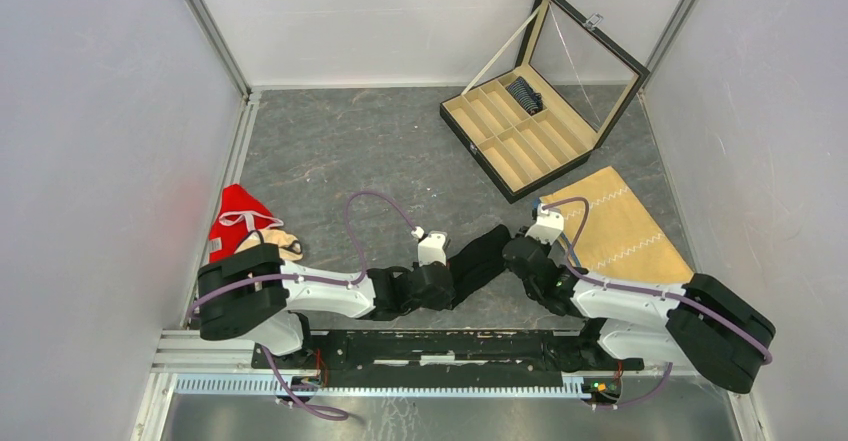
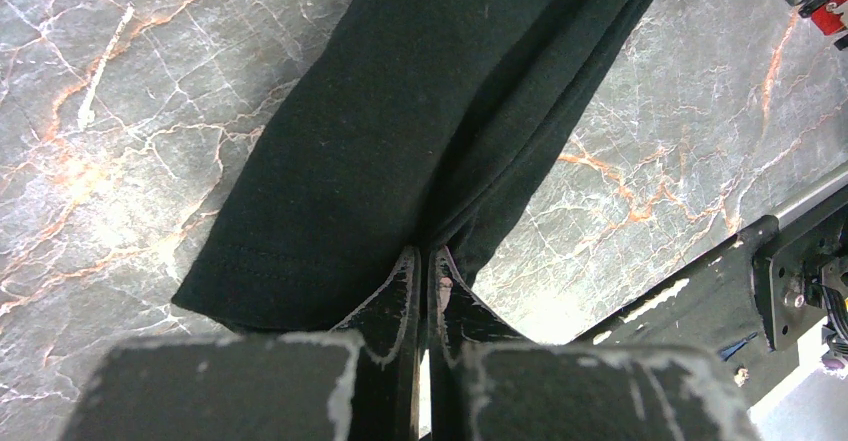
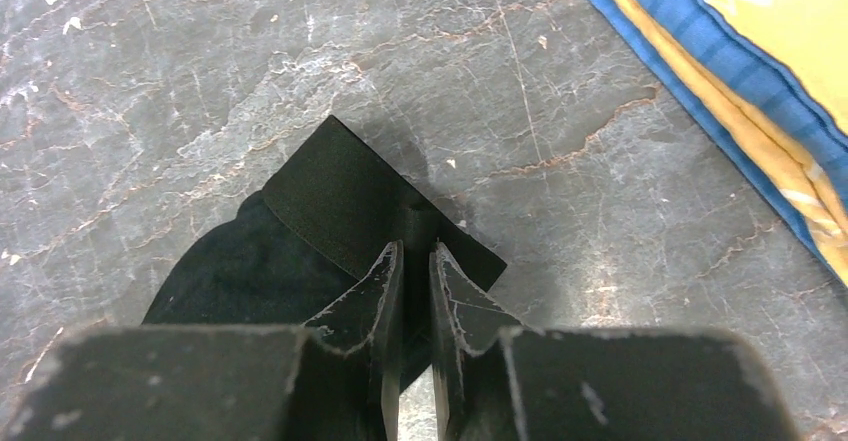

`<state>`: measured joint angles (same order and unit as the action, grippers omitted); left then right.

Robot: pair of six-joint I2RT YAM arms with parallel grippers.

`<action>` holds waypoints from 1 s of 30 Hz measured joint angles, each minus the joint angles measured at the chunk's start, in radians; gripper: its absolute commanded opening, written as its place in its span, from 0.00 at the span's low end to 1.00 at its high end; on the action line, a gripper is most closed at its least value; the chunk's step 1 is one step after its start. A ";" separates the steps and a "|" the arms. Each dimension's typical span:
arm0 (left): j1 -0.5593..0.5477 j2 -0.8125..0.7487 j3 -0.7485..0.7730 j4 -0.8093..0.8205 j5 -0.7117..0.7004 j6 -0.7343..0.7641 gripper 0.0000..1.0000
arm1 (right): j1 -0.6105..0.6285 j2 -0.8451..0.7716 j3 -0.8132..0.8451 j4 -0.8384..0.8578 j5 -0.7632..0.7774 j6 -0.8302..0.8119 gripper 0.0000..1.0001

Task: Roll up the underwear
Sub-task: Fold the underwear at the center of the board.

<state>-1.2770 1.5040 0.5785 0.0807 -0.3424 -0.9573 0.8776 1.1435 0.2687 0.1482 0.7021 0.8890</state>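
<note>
black underwear [image 1: 478, 259], laid between two pincers
left pincer [image 2: 422, 261] pinched shut on one end; right pincer [image 3: 412, 253] narrow over the other end, grip unclear.

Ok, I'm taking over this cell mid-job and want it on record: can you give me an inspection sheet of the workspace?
Surface: grey marbled tabletop.
Job's things: black underwear lying between the grippers; striped underwear rolled in the box.
Clutter: tan cloth, red garment.
Grippers: left gripper shut on the black underwear; right gripper at its waistband, grip unclear.
Cables: purple cable arcs clear of the fabric.
Surroundings: white walls.
</note>
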 measured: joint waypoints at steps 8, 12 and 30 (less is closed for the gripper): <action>0.000 -0.005 -0.013 0.009 0.000 0.000 0.02 | -0.003 0.019 -0.023 0.039 0.019 0.006 0.21; 0.000 -0.005 -0.015 0.013 0.000 0.000 0.02 | -0.014 0.031 -0.024 0.057 0.018 0.006 0.29; -0.003 -0.117 0.021 -0.194 0.045 0.084 0.60 | -0.023 -0.041 -0.010 -0.037 -0.023 -0.051 0.56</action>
<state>-1.2800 1.3865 0.5995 -0.1135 -0.2974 -0.8738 0.8551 1.1023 0.2588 0.1116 0.6788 0.8379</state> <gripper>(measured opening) 0.561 0.510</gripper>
